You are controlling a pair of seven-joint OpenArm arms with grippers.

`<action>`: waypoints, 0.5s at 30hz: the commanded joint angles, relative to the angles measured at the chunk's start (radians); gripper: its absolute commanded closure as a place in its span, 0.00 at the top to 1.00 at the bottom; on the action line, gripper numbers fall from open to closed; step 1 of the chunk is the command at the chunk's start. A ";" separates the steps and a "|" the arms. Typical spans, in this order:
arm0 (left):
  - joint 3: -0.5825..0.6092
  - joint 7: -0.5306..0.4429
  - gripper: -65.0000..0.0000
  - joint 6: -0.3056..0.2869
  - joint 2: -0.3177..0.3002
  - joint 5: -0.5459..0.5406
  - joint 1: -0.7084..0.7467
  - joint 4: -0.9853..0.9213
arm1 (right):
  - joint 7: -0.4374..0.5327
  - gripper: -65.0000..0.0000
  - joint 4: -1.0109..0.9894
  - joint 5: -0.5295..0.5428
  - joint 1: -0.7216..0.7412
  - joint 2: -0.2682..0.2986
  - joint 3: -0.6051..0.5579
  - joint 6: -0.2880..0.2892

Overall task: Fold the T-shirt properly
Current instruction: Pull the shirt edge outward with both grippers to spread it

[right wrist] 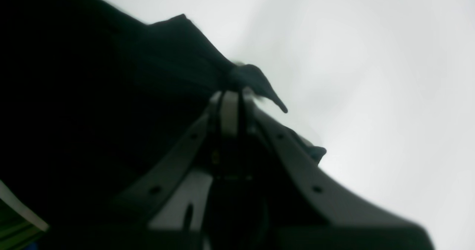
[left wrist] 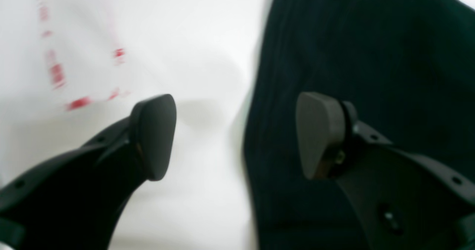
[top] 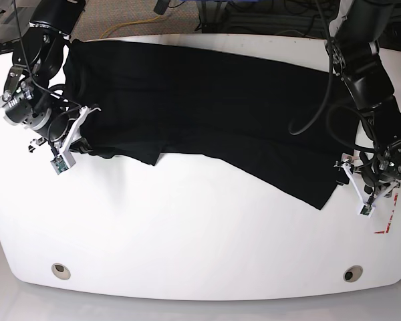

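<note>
Across white tabletop point(top: 187, 227): black T-shirt point(top: 207, 100) spread out long, running from far left corner down toward right side in base view, folded into a wide band, lower edge slanting to a point near right. No chest print visible.

Left hand point(left wrist: 237, 135), on right of base view point(top: 369, 180): fingers wide apart, holding nothing. One pad point(left wrist: 157, 135) over bare tabletop, other pad point(left wrist: 319, 131) over black cloth; shirt edge runs between them. Cannot tell whether pads touch the surface. Red dashed tape marks point(left wrist: 55, 73) on tabletop beyond the left-side pad, blurred; same red mark by right edge in base view point(top: 387, 227).

Right hand point(right wrist: 230, 105), on left of base view point(top: 70, 137): fingers pressed together, clamped on a bunched bit of T-shirt, small tip of cloth poking out past fingertips. Cloth hangs dark to the left in right wrist view, pale tabletop behind. Hand sits at left end of shirt, near lower corner.

Two round holes point(top: 61, 270) near front edge of tabletop. Cables point(top: 301, 114) draped over shirt by left arm.
</note>
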 commanded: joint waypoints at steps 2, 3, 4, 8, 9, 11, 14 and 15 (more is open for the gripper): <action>-0.002 -0.106 0.72 0.002 -0.017 -0.012 -0.071 -0.133 | 0.019 0.00 0.016 0.016 0.015 0.015 0.003 0.001; -0.002 -0.124 0.72 0.002 -0.017 -0.013 -0.088 -0.178 | 0.019 0.00 0.016 0.016 0.015 0.015 0.003 0.001; -0.002 -0.141 0.72 0.002 -0.017 -0.013 -0.103 -0.215 | 0.019 0.00 0.016 0.016 0.015 0.015 0.003 0.001; -0.002 -0.222 0.72 0.002 -0.017 -0.013 -0.165 -0.379 | 0.019 0.00 0.016 0.016 0.015 0.015 0.003 0.001; -0.002 -0.236 0.72 0.002 -0.017 -0.013 -0.174 -0.410 | 0.019 0.00 0.016 0.016 0.015 0.015 0.003 0.001; 0.004 -0.262 0.72 0.002 -0.017 -0.013 -0.195 -0.468 | 0.019 0.00 0.016 0.014 0.015 0.015 0.005 0.001; 0.003 -0.275 0.72 0.002 -0.015 -0.015 -0.208 -0.518 | 0.019 0.00 0.016 0.014 0.015 0.015 0.005 0.001; 0.006 -0.279 0.72 0.002 -0.015 -0.019 -0.209 -0.532 | 0.019 0.00 0.016 0.014 0.015 0.015 0.005 0.001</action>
